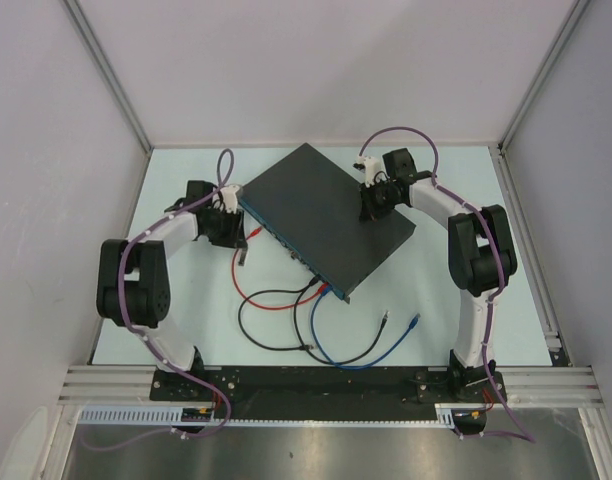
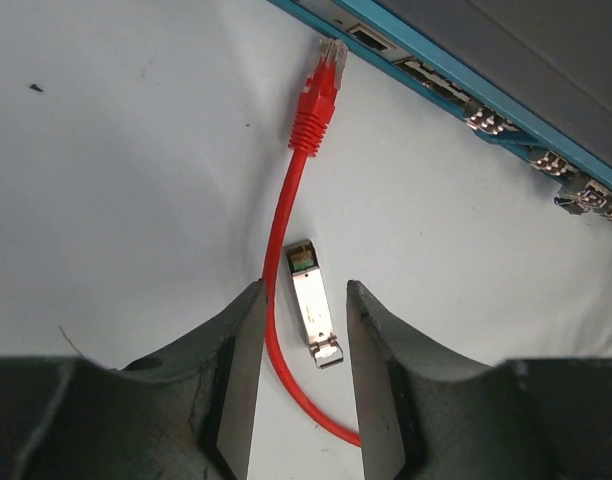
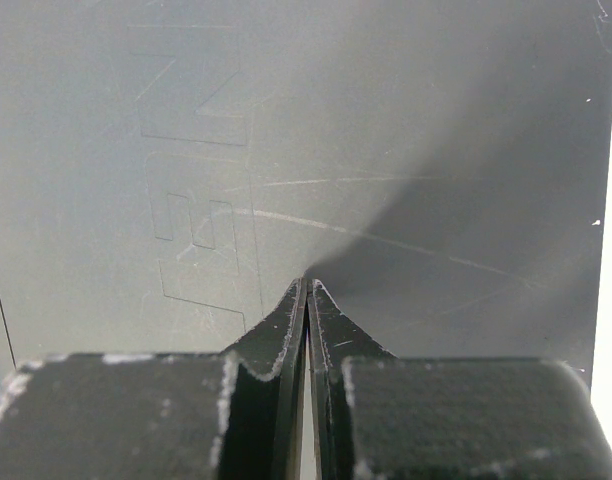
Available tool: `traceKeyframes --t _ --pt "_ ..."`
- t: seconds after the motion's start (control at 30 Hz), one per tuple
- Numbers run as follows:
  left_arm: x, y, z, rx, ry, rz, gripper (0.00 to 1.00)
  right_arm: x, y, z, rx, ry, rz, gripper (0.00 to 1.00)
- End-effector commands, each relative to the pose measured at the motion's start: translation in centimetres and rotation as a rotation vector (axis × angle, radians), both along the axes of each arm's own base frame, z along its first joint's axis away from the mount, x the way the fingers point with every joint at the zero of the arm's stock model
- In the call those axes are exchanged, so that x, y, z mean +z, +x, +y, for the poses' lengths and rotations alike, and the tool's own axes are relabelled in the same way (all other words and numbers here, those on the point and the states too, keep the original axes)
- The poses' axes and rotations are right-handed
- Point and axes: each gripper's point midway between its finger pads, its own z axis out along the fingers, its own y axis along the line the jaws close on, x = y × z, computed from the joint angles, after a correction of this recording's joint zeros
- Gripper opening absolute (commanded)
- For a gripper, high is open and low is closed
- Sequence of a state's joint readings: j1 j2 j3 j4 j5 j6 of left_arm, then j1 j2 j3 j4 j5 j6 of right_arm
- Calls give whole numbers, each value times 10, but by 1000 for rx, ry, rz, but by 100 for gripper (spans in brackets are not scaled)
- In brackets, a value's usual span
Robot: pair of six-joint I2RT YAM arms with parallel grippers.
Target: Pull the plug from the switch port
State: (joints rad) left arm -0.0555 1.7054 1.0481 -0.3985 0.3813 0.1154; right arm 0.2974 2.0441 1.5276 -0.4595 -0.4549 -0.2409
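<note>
- Silver module (image 2: 311, 305) flat on the desk (image 2: 116, 200), between the fingers (image 2: 236, 380) of the left jaws, apparently touching neither.
- Left jaws: partly open, gripping nothing.
- Red plug (image 2: 314, 105) out of any port, loose on the desk, tip just beside the teal socket edge of the switch (image 2: 546, 50).
- Red cable (image 2: 281, 230) curving back between the same fingers (its tail hidden behind one of them).
- Right jaws: shut tight, tips together, empty, on or just above the switch's dark top (contact hard to judge).
- Switch flat mid-desk, between both arms, set at a diagonal.
- Sockets along the teal edge partly in view; the one nearest the red plug looks empty.
</note>
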Motion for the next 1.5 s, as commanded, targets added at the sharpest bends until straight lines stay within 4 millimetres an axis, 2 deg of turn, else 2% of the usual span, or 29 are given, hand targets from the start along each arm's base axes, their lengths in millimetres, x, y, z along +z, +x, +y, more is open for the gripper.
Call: traceKeyframes --t 0.0,0.27,0.57,0.8,0.87,0.97,1.07,1.1,1.17,1.2,1.27,1.37,1.47 --pt "-2 9 -5 -37 39 -14 42 -58 -16 -32 -35 -159 98 6" --pt "-11 6 -6 -50 52 22 39 -59 -13 -39 -52 -160 99 6" --pt "-23 -8 -3 -65 100 51 40 -61 -11 -40 -57 -152 101 6" --pt "-27 -6 -9 -113 186 18 32 -62 -12 -39 -57 -152 103 6" --pt "-26 -5 -12 -127 207 10 24 -62 -12 -40 -60 -153 105 7" --pt "-22 -5 -18 -148 219 4 12 -61 -11 -42 -62 -154 103 7" --pt "-5 -1 -23 -180 202 -23 5 -60 -10 -43 -65 -151 102 7" --pt "11 2 -24 -187 202 -59 4 -59 -9 -45 -69 -151 99 6" --pt "24 4 -21 -193 212 -91 2 -60 -10 -47 -74 -150 105 6" --pt "39 5 -18 -198 217 -127 1 -61 -10 -47 -74 -151 106 7" --pt "50 5 -15 -197 208 -152 0 -62 -10 -47 -76 -147 113 7" --pt "60 8 3 -126 200 -171 0 -63 -10 -46 -77 -141 117 7" --pt "53 13 32 -34 235 -160 0 -64 -9 -44 -84 -132 123 7"
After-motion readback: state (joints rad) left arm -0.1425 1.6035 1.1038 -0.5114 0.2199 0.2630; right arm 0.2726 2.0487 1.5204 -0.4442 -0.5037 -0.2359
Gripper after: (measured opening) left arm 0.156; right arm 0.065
